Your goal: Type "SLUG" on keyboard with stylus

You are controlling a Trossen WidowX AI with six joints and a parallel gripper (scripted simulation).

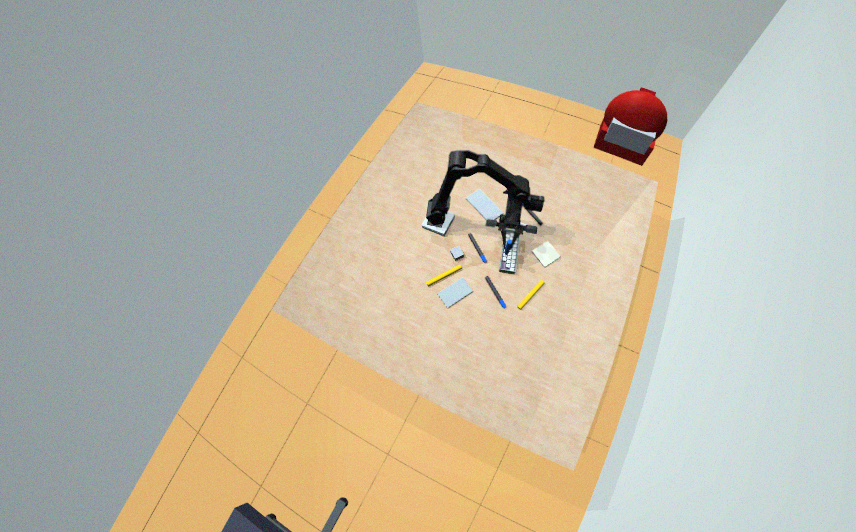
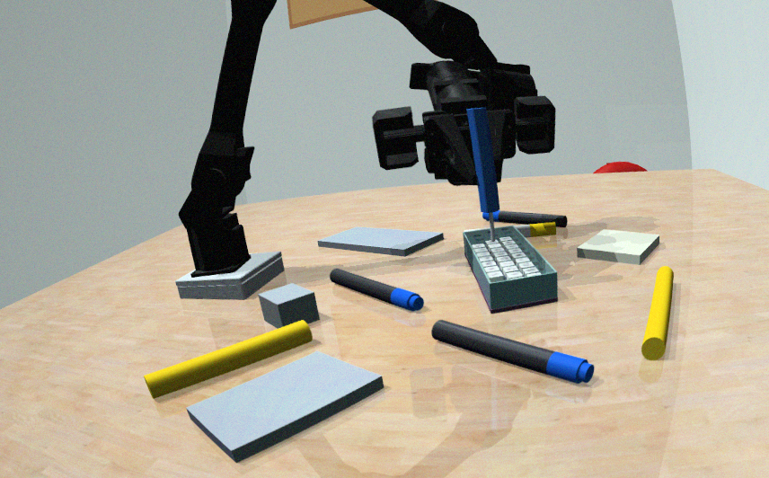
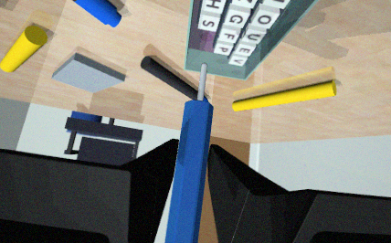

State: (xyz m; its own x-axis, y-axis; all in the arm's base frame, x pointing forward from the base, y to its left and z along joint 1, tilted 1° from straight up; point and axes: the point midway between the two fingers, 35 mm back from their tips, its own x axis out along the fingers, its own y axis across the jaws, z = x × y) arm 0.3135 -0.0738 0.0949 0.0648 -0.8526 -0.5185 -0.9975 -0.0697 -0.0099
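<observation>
The blue stylus stands nearly upright with its thin grey tip pointing down. My gripper is shut on its blue handle. The keyboard is a teal-rimmed tray of white letter keys, with S, G, F, P, O, U, E and V readable in the wrist view. In that view the tip overlaps the tray's near end wall, beyond the S key. In the exterior view it is at the tray's far end; whether it touches anything is unclear. The L key cannot be made out.
A pale square block lies right of the keyboard. Dark markers with blue ends lie left and in front. Yellow sticks, flat grey slabs and a grey cube lie around.
</observation>
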